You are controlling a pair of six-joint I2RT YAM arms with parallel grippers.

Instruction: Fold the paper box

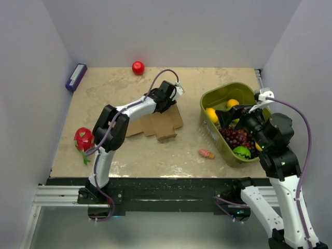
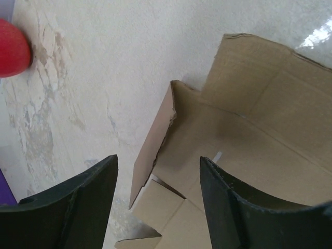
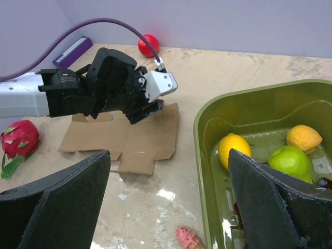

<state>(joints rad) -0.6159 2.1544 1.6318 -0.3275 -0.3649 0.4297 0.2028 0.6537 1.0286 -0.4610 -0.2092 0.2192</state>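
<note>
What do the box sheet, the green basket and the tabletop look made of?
Paper box: brown cardboard, matte, with raw fibrous cut edges and pressed crease lines.
Basket: probably moulded plastic, olive green and semi-gloss, with a smooth rounded rim and soft highlights.
Table: beige marbled surface with a slight sheen and glare. It could be stone or printed laminate; I can't tell which.

Paper box left of basket; ball behind.

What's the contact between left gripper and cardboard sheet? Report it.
Cannot tell. Left wrist view: the left gripper straddles a raised flap of the cardboard sheet; one finger stands clear, the other overlaps the sheet, hiding any gap.
</note>
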